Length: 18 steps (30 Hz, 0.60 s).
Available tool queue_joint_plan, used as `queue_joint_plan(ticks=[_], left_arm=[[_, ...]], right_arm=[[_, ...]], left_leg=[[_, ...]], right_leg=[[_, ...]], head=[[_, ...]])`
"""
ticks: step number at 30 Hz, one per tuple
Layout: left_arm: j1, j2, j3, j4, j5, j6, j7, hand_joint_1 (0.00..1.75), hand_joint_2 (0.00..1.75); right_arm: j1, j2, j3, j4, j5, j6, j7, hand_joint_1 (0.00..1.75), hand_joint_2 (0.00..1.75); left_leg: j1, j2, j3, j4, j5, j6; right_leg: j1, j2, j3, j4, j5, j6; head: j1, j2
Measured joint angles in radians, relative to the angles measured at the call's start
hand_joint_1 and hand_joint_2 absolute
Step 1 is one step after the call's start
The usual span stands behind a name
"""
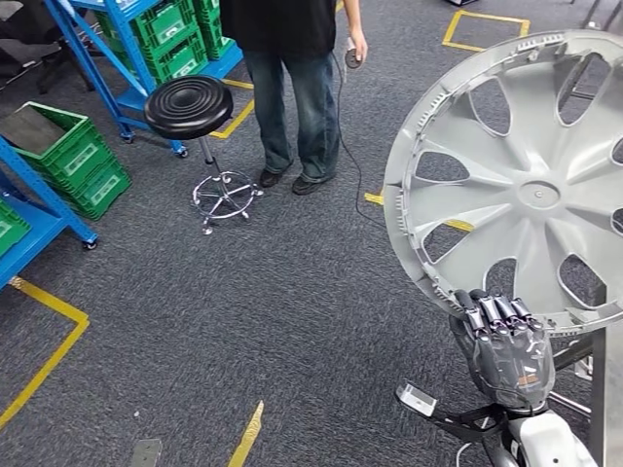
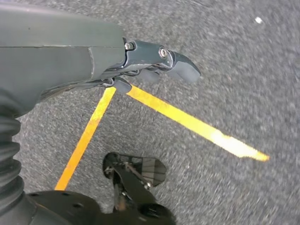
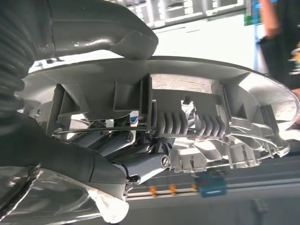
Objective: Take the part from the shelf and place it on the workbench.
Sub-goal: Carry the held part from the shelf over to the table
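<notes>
Gripping one silver wheel cover [image 1: 529, 185] by its lower rim, the right hand [image 1: 507, 350] holds it upright above grey floor; the left hand [image 2: 106, 61] seemingly hangs empty, fingers straight.

Wheel cover [image 1: 529, 185] runs off head view's right edge, rim partly cut. Right hand [image 1: 507, 350] thumb tucked behind its lower rim, hidden. Person [image 1: 294, 88] cropped above the chest. Left hand [image 2: 106, 56] fingers in view, holding nothing.

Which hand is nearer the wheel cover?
Right. The right hand grips the wheel cover at its lower rim; the left hand hangs over the floor, holding nothing.
</notes>
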Motion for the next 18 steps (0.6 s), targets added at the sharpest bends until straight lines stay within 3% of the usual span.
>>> queue_joint_plan(ticks=[1, 2, 3, 4, 6, 7, 8, 10, 11, 12, 13, 15, 17, 18], left_arm=[[0.002, 0.0, 0.0, 0.0, 0.0, 0.0, 0.0, 0.0, 1.75], [0.004, 0.0, 0.0, 0.0, 0.0, 0.0, 0.0, 0.0, 1.75], [0.004, 0.0, 0.0, 0.0, 0.0, 0.0, 0.0, 0.0, 1.75], [0.004, 0.0, 0.0, 0.0, 0.001, 0.0, 0.0, 0.0, 1.75], [0.004, 0.002, 0.0, 0.0, 0.002, 0.0, 0.0, 0.0, 1.75], [0.004, 0.004, 0.0, 0.0, 0.003, 0.0, 0.0, 0.0, 1.75], [0.004, 0.005, 0.0, 0.0, 0.004, 0.0, 0.0, 0.0, 1.75], [0.002, 0.007, 0.0, 0.0, 0.007, -0.001, -0.001, 0.0, 1.75], [0.0, 0.007, 0.0, 0.0, 0.008, -0.002, -0.001, 0.0, 1.75], [-0.001, 0.007, 0.0, 0.0, 0.01, -0.003, -0.001, 0.0, 1.75], [-0.001, 0.007, 0.0, 0.0, 0.011, -0.005, -0.001, 0.0, 1.75], [0.003, 0.008, 0.001, 0.0, 0.015, -0.008, -0.001, 0.0, 1.75], [0.005, 0.009, 0.002, 0.0, 0.019, -0.012, -0.001, 0.0, 1.75], [0.005, 0.01, 0.002, 0.0, 0.02, -0.014, -0.001, 0.0, 1.75]], right_arm=[[0.0, 0.0, 0.001, 0.0, 0.0, 0.0, 0.0, 1.75, 1.75], [0.0, 0.001, 0.001, 0.0, 0.0, 0.0, 0.001, 1.75, 1.75], [0.0, 0.001, 0.002, 0.0, 0.0, 0.001, 0.001, 1.75, 1.75], [0.0, 0.001, 0.003, 0.0, 0.0, 0.001, 0.001, 1.75, 1.75], [-0.001, 0.002, 0.004, 0.0, 0.0, 0.001, 0.001, 1.75, 1.75], [-0.003, 0.003, 0.004, 0.0, 0.0, 0.001, 0.001, 1.75, 1.75], [-0.004, 0.004, 0.005, 0.0, 0.001, 0.002, 0.001, 1.75, 1.75], [-0.006, 0.006, 0.006, 0.0, 0.001, 0.003, 0.0, 1.75, 1.75], [-0.006, 0.008, 0.008, 0.0, 0.001, 0.003, -0.002, 1.75, 1.75], [-0.01, 0.009, 0.01, 0.001, 0.001, 0.004, -0.004, 1.75, 1.75], [-0.016, 0.01, 0.013, 0.003, 0.001, 0.005, -0.008, 1.75, 1.75], [-0.033, 0.014, 0.022, 0.008, 0.001, 0.007, -0.013, 1.75, 1.75], [-0.044, 0.018, 0.031, 0.013, 0.001, 0.009, -0.015, 1.75, 1.75], [-0.048, 0.02, 0.035, 0.016, 0.001, 0.009, -0.014, 1.75, 1.75]], left_leg=[[-0.001, -0.007, -0.032, 0.066, -0.023, 0.003], [-0.002, -0.01, -0.052, 0.102, -0.025, 0.008], [-0.005, -0.013, -0.054, 0.097, -0.006, 0.015], [-0.008, -0.02, -0.04, 0.054, 0.032, 0.024], [-0.015, -0.064, 0.011, -0.081, 0.112, 0.046], [-0.018, -0.086, 0.03, -0.13, 0.135, 0.053], [-0.02, -0.101, 0.04, -0.158, 0.145, 0.059], [-0.021, -0.09, 0.045, -0.178, 0.143, 0.063], [-0.02, -0.077, 0.049, -0.19, 0.144, 0.063], [-0.018, -0.064, 0.054, -0.205, 0.148, 0.063], [-0.015, -0.049, 0.058, -0.216, 0.153, 0.062], [-0.016, -0.021, 0.061, -0.224, 0.156, 0.062], [-0.016, 0.009, 0.061, -0.223, 0.155, 0.061], [-0.015, 0.023, 0.062, -0.222, 0.154, 0.059]], right_leg=[[0.003, 0.013, 0.0, 0.0, 0.0, -0.002], [0.006, 0.028, -0.001, 0.0, 0.001, -0.003], [0.009, 0.043, 0.0, 0.0, 0.001, -0.004], [0.012, 0.059, 0.002, 0.0, 0.002, -0.004], [0.013, 0.086, 0.003, 0.0, 0.003, -0.004], [0.011, 0.099, 0.001, 0.0, 0.004, -0.002], [0.008, 0.111, -0.003, 0.0, 0.007, 0.001], [0.003, 0.135, -0.013, -0.002, 0.014, 0.013], [0.003, 0.128, -0.021, 0.0, 0.015, 0.016], [0.006, 0.105, -0.031, 0.012, 0.006, 0.019], [0.008, 0.073, -0.048, 0.042, -0.013, 0.023], [0.008, 0.012, -0.103, 0.156, -0.074, 0.03], [0.002, -0.004, -0.147, 0.256, -0.107, 0.039], [-0.001, -0.008, -0.146, 0.26, -0.1, 0.043]], head=[[0.0, 0.0], [0.0, 0.0], [0.0, 0.0], [0.0, 0.0], [0.002, 0.0], [0.002, 0.0], [0.001, 0.0], [-0.002, 0.0], [-0.003, 0.0], [-0.001, 0.0], [0.002, 0.0], [0.007, 0.0], [0.007, 0.0], [0.007, 0.0]])
